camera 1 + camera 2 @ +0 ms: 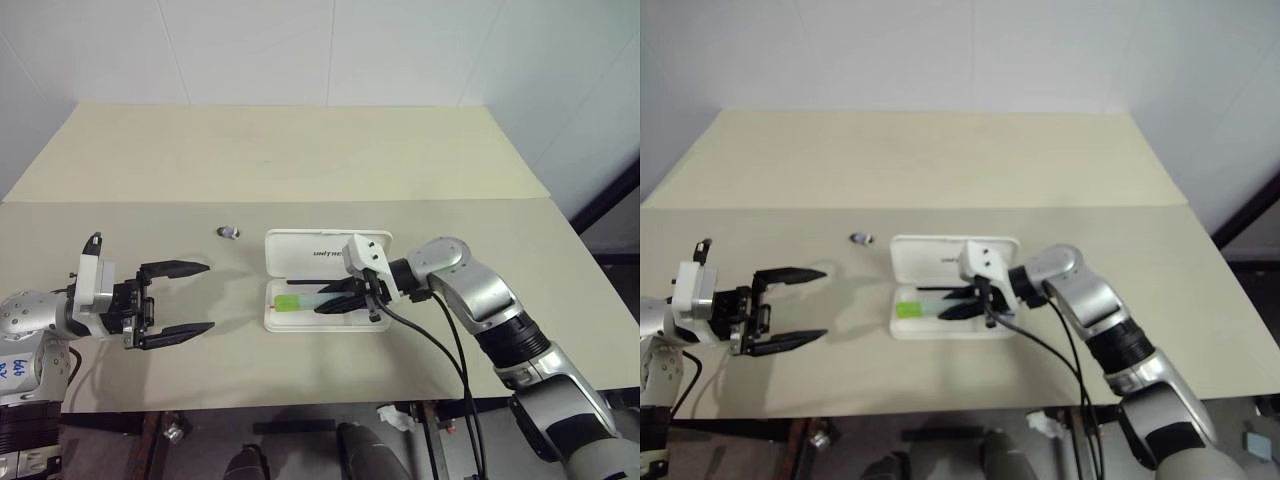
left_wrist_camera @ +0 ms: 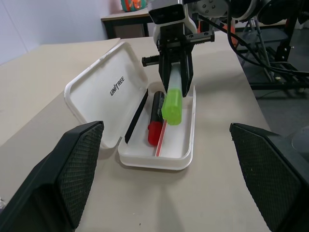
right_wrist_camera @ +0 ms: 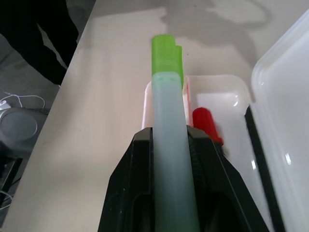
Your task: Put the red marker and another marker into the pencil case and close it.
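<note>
My right end effector [image 1: 345,297], clamped on the green marker [image 2: 172,99], hovers over the pencil case [image 2: 178,157]; released tilted, it could block the lid.

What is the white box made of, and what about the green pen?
The pencil case looks like hard, glossy white plastic: thin moulded walls, rounded corners and light glinting off it. The green marker seems plastic too: a cloudy, see-through pale barrel with a brighter solid green cap. The red marker lying inside the case looks like smooth plastic as well.
</note>
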`<state>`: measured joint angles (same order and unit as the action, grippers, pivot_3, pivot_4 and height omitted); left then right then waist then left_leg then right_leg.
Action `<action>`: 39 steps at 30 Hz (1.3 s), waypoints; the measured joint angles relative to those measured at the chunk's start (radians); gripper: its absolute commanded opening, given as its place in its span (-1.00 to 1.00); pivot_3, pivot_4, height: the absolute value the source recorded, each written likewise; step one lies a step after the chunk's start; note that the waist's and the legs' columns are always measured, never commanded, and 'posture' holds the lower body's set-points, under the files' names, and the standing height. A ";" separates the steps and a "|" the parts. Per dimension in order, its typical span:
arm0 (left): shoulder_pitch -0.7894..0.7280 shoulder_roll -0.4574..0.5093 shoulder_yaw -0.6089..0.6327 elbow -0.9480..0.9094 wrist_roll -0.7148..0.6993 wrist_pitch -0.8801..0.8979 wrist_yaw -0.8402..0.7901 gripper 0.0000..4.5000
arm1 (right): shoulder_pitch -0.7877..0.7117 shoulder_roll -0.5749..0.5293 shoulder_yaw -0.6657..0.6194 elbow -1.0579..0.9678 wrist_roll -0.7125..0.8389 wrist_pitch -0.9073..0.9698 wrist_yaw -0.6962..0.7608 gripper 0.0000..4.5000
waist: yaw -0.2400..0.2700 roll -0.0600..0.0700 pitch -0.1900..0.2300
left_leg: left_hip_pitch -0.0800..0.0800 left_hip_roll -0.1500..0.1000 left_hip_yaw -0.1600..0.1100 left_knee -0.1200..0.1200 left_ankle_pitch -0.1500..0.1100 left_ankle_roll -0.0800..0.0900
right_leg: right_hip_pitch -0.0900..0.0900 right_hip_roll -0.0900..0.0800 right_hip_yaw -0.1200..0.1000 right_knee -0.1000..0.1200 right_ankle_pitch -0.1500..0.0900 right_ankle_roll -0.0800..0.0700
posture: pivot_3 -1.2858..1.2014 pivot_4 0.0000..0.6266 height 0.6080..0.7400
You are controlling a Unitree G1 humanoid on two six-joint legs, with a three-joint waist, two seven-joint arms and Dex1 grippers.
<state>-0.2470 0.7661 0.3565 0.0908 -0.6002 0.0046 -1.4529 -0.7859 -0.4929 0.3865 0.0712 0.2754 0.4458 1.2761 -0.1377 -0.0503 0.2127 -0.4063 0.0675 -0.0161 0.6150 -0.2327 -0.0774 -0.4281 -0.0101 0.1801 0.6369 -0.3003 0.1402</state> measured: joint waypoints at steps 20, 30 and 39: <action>-0.020 0.000 -0.002 0.002 0.000 0.005 0.004 1.00 | 0.016 0.037 0.000 -0.018 -0.012 0.041 -0.064 -0.06 | 0.000 0.000 0.000 | 0.000 0.000 0.000 0.001 0.000 0.000 | 0.000 0.000 0.000 0.001 0.000 0.000 | 0.03 -0.52 1.00; -0.020 0.000 -0.002 0.002 0.000 0.005 0.016 1.00 | 0.016 0.008 -0.003 -0.032 -0.010 0.043 -0.052 0.99 | 0.000 0.000 0.000 | 0.000 0.000 0.000 0.001 0.000 0.000 | 0.000 0.000 0.000 0.001 0.000 0.000 | 0.03 -0.52 1.00; -0.054 -0.002 -0.007 0.027 0.011 -0.017 0.035 1.00 | 0.057 -0.087 -0.111 -0.141 0.080 0.066 -0.003 0.99 | 0.007 0.000 0.000 | 0.000 0.000 0.000 0.001 0.000 0.000 | 0.000 0.000 0.000 0.001 0.000 0.000 | 0.03 -0.52 1.00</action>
<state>-0.3012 0.7645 0.3494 0.1182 -0.5896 -0.0124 -1.4176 -0.7286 -0.5799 0.2752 -0.0697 0.3555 0.5119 1.2732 -0.1308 -0.0504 0.2126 -0.4063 0.0675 -0.0165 0.6157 -0.2327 -0.0775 -0.4276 -0.0100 0.1797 0.6374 -0.3006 0.1406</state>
